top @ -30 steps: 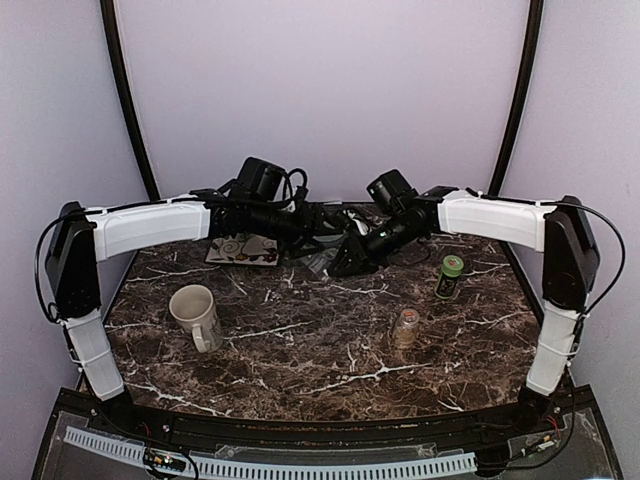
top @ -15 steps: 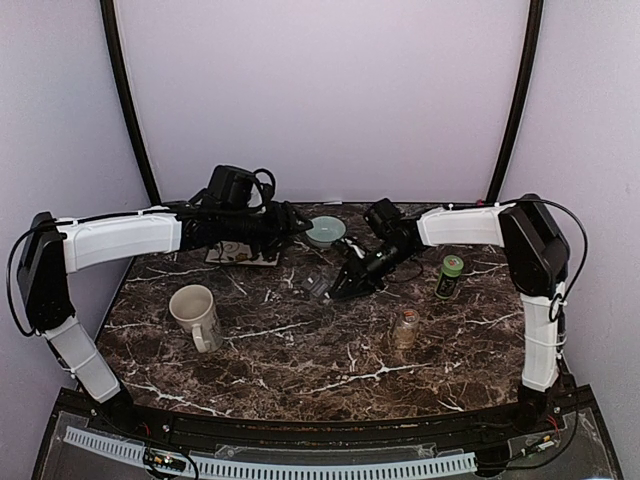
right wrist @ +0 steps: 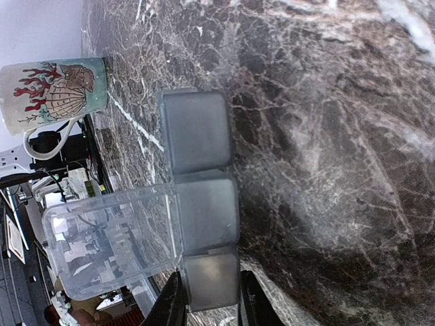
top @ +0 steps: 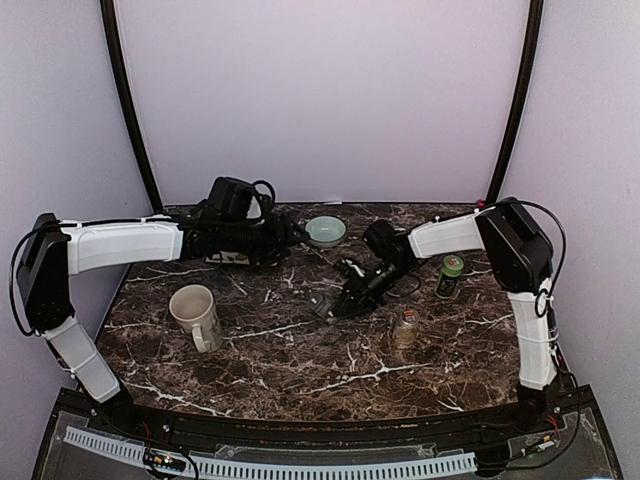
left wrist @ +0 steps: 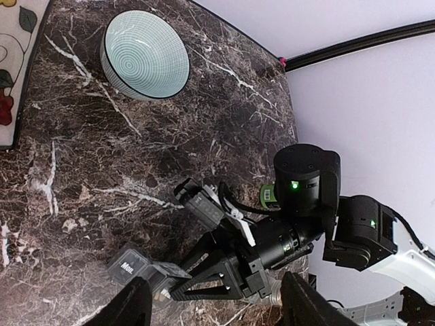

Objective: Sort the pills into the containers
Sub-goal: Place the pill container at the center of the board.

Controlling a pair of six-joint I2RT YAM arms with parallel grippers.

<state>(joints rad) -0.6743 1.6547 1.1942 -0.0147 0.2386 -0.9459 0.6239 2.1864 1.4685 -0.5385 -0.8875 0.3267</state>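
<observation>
A clear pill organizer (top: 321, 305) with day-marked compartments lies on the dark marble table (top: 280, 370). My right gripper (top: 337, 303) is shut on its end compartment (right wrist: 211, 278), with the fingers on both sides. One clear lid (right wrist: 109, 241) stands open. The organizer also shows in the left wrist view (left wrist: 139, 270). My left gripper (top: 288, 236) is open and empty, above the table's back left, left of the organizer. A green pill bottle (top: 451, 275) and a clear pill bottle (top: 405, 326) stand at the right. No loose pills show.
A pale green bowl (top: 325, 231) sits at the back centre and shows in the left wrist view (left wrist: 145, 54). A patterned tray (top: 230, 256) lies under my left arm. A cream mug (top: 195, 312) stands at the left and shows in the right wrist view (right wrist: 54, 92).
My right gripper has lowered the organizer to the table. My left arm has pulled back to the left, uncovering the bowl.
</observation>
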